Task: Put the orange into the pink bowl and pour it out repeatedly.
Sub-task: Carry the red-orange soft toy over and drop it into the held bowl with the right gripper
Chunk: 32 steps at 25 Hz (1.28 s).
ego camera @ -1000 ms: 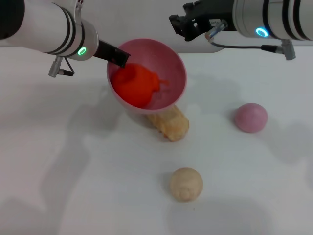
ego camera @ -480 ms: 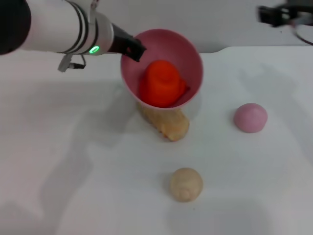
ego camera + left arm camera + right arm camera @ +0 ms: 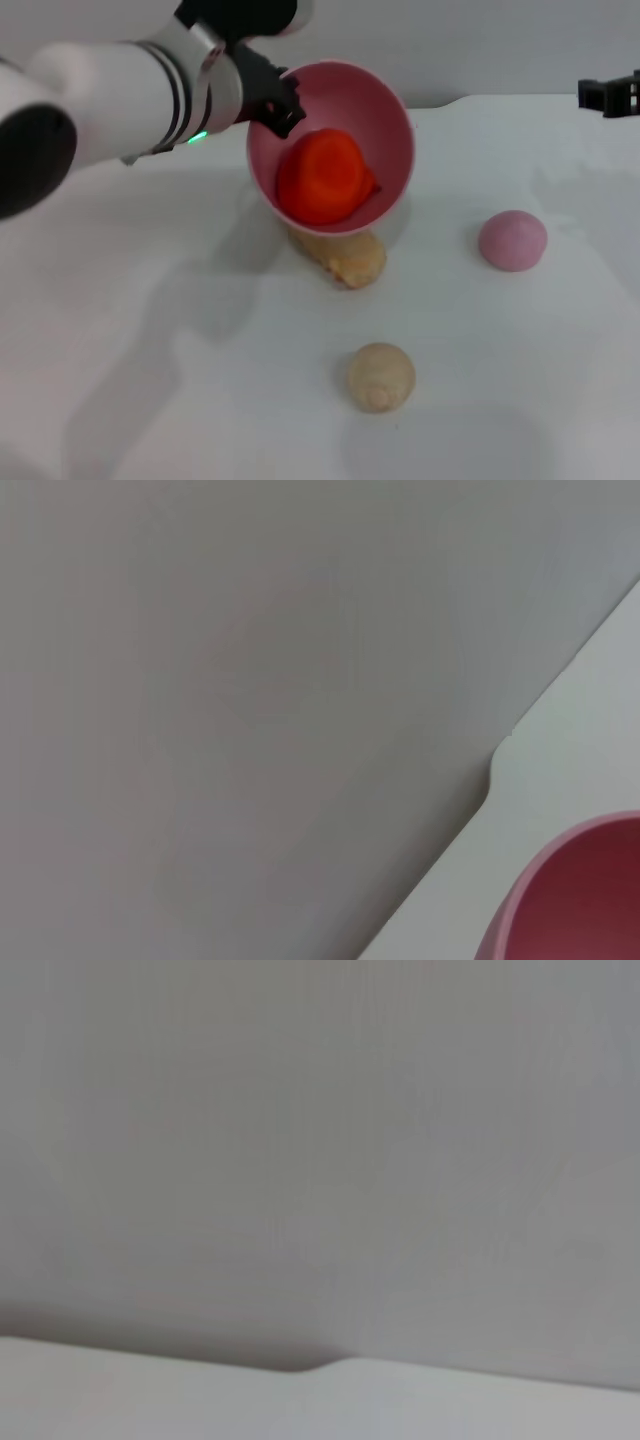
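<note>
Pink and glossy, the pink bowl hangs tilted above the bench, its mouth turned toward the front edge and a little to the right. The left gripper is clamped on the bowl's rim at the far-left side, with the arm reaching in from the bench's left side. The orange lies inside the bowl, settled against the lower wall close to the rim, its lumpy red-orange body fully within the lip.

Directly beneath the bowl's lowest edge a tan, oblong thing lies on the bench near its middle, partly hidden by the bowl. A beige ball sits nearer the front edge, well apart from the bowl. A pale pink ball rests toward the right edge, also well apart.

The right gripper shows only as a dark tip at the far-right corner, away from everything; whether it is wide or narrow cannot be told.

The left wrist view catches only a curve of the bowl's rim against the bench's far edge and the grey wall behind.
</note>
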### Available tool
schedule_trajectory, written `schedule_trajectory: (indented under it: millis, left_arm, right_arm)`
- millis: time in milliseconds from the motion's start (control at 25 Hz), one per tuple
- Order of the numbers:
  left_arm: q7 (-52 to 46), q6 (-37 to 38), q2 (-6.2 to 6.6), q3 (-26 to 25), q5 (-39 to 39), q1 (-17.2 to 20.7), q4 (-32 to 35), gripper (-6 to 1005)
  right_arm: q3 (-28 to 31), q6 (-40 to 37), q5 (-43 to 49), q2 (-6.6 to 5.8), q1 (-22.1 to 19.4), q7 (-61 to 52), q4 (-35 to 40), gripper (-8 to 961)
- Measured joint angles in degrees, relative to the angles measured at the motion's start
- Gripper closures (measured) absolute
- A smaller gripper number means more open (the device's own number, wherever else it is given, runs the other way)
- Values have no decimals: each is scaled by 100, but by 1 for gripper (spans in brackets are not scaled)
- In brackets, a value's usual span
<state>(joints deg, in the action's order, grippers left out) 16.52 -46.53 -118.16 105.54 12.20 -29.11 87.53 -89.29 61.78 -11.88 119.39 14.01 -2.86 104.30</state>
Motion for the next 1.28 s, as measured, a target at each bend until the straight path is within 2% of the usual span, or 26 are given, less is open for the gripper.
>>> schedule_trajectory:
  millis: [240, 360, 400, 640, 880, 960, 1280]
  left_arm:
    - [9, 814, -7, 353, -400, 566, 23, 961]
    - [8, 1029, -1, 489, -440, 686, 35, 961]
    - [13, 1319, 4, 697, -611, 843, 73, 961]
    - [6, 1819, -6, 1058, -1131, 1138, 147, 961]
    - [15, 2124, 4, 1160, -1273, 1231, 82, 961]
    - [15, 2433, 4, 1353, -1627, 1294, 4, 961]
    - [15, 2950, 0, 1630, -1970, 1465, -99, 961]
  right_arm:
    - [1, 0, -6, -11, -20, 0, -81, 361]
    - [37, -4, -6, -20, -21, 0, -137, 361]
    - [45, -29, -1, -20, -27, -5, -163, 361]
    - [178, -152, -13, -30, -74, -31, -307, 362]
    - [200, -181, -13, -30, -91, -30, -411, 362]
    - [202, -200, -13, -30, -95, -30, -416, 361]
    - [163, -238, -13, -30, -107, -17, -481, 361]
